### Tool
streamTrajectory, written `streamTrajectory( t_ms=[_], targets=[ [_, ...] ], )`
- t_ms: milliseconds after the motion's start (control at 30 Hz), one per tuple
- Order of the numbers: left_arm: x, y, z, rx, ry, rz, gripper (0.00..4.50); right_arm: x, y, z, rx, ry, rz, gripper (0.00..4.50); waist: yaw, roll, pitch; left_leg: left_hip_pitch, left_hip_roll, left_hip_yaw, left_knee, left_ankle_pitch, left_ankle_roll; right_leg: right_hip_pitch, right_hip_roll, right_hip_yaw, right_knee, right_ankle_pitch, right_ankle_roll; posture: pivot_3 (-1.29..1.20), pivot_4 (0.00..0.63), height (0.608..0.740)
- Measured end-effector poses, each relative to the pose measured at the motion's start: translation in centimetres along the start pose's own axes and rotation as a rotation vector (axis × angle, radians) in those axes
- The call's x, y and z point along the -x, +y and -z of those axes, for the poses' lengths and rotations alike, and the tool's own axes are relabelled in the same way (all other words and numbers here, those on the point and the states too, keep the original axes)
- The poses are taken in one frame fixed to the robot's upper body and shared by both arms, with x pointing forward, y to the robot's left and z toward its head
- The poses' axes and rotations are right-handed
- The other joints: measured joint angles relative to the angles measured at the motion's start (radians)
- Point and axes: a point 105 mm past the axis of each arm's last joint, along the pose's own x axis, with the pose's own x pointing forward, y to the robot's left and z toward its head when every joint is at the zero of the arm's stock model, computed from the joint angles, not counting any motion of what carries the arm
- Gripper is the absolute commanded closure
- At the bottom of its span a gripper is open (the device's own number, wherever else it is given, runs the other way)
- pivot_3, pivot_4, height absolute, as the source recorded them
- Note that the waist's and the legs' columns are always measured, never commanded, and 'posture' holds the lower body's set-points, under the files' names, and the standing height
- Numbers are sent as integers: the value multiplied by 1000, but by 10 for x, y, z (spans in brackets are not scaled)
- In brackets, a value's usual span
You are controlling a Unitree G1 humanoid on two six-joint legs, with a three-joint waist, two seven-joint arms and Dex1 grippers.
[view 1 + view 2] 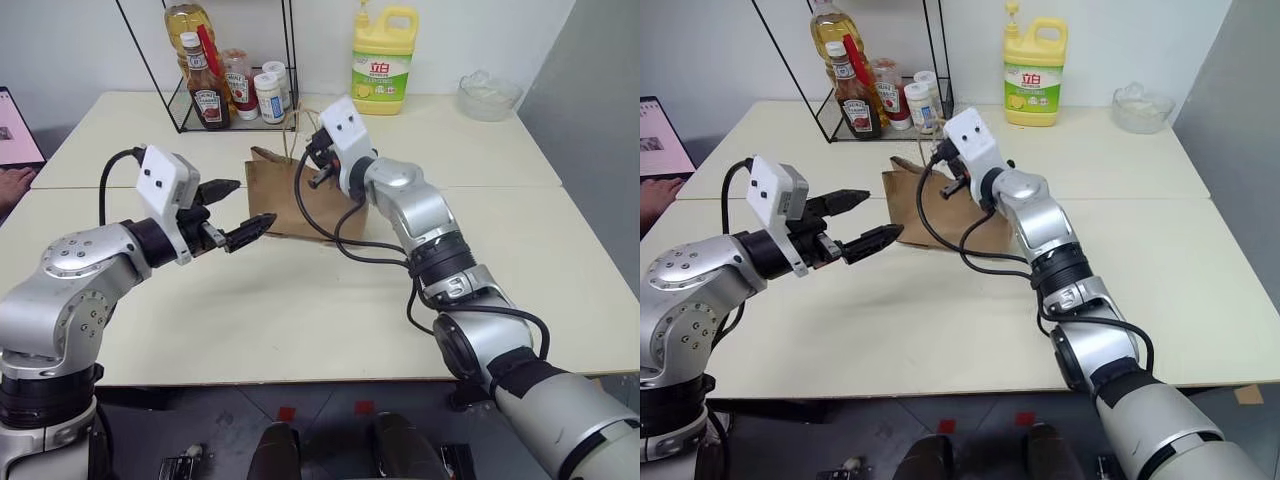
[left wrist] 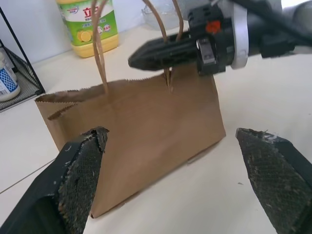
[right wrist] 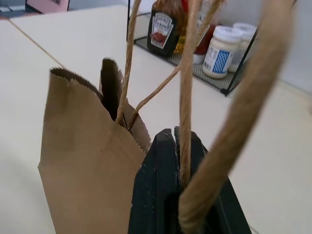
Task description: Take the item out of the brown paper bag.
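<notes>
The brown paper bag point(image 1: 272, 195) stands upright mid-table, its mouth slightly parted in the right wrist view point(image 3: 87, 146). The item is hidden inside it. My right gripper point(image 3: 174, 134) is at the bag's top rim, shut on one beige cord handle point(image 3: 185, 87), which runs up between its black fingers; the left wrist view shows the same gripper point(image 2: 136, 59) level over the rim. My left gripper point(image 1: 254, 203) hovers just left of the bag, wide open with nothing in it, its fingers point(image 2: 80, 180) flanking the bag's front face point(image 2: 146, 131).
A black wire rack point(image 1: 230, 118) with sauce bottles point(image 1: 208, 95) stands behind the bag. A yellow detergent jug point(image 1: 383, 60) and a glass bowl point(image 1: 488, 96) are at the back right. A person's hand point(image 1: 12, 186) rests at the table's left edge.
</notes>
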Motion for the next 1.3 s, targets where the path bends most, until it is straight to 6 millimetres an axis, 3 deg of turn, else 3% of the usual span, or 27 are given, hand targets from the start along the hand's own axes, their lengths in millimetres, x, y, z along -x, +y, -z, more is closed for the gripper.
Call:
streamTrajectory(
  t_ms=[33, 133, 300, 500, 600, 733, 867, 967, 1167, 1300],
  targets=[
    [0, 0, 0, 0, 0, -1, 0, 1, -1, 5, -4, 7, 2, 4473, 0, 0, 0, 0, 0, 0, 0, 0, 0, 0, 0, 0, 0, 0, 0, 0, 150, 740],
    [0, 0, 1, 0, 4, -4, 0, 3, -5, 7, 6, 10, 2, 3835, 0, 0, 0, 0, 0, 0, 0, 0, 0, 0, 0, 0, 0, 0, 0, 0, 150, 740],
    [0, 0, 2, -2, 7, -4, 0, 8, 2, 7, 17, -16, -54, 2091, 0, 0, 0, 0, 0, 0, 0, 0, 0, 0, 0, 0, 0, 0, 0, 0, 150, 740],
    [-1, 0, 3, -2, 15, 5, 0, 32, 2, 7, 38, -39, -105, 18, 4, 0, 0, 0, 0, 0, 0, 0, 0, 0, 0, 0, 0, 0, 0, 0, 150, 740],
    [1, 4, 6, -9, 35, 13, 0, 47, -3, 12, 61, -18, -110, 18, 4, 0, 0, 0, 0, 0, 0, 0, 0, 0, 0, 0, 0, 0, 0, 0, 150, 740],
    [5, 28, 12, -17, 71, -14, 0, 69, -5, 20, 69, 7, -136, 18, 5, 0, 0, 0, 0, 0, 0, 0, 0, 0, 0, 0, -1, 0, 0, 0, 150, 740],
    [-5, 38, 0, -61, 52, 18, 0, 81, -2, 20, 62, 15, -153, 18, 6, 0, 0, 0, 0, 0, 0, 0, 0, 0, 1, 0, -1, 0, 0, 0, 150, 740],
    [-16, 57, -16, -115, 21, -10, 0, 95, 3, 15, 49, 0, -189, 18, 11, 0, 0, 0, 0, 0, 0, 0, 0, 1, 1, 0, -1, 0, 0, 0, 150, 740],
    [-54, 98, -60, -232, -65, -134, 0, 136, -9, 15, 12, 1, -177, 18, 36, -1, 0, -1, -1, -1, 1, 0, 0, 1, 0, -1, -2, 0, 0, 0, 150, 740],
    [-83, 108, -57, -366, 14, -172, 0, 158, -3, 46, -53, 90, -162, 18, 40, -1, 0, -1, -1, 0, 1, 0, 0, 1, 0, -1, -3, 0, 0, 0, 150, 740]
  ],
)
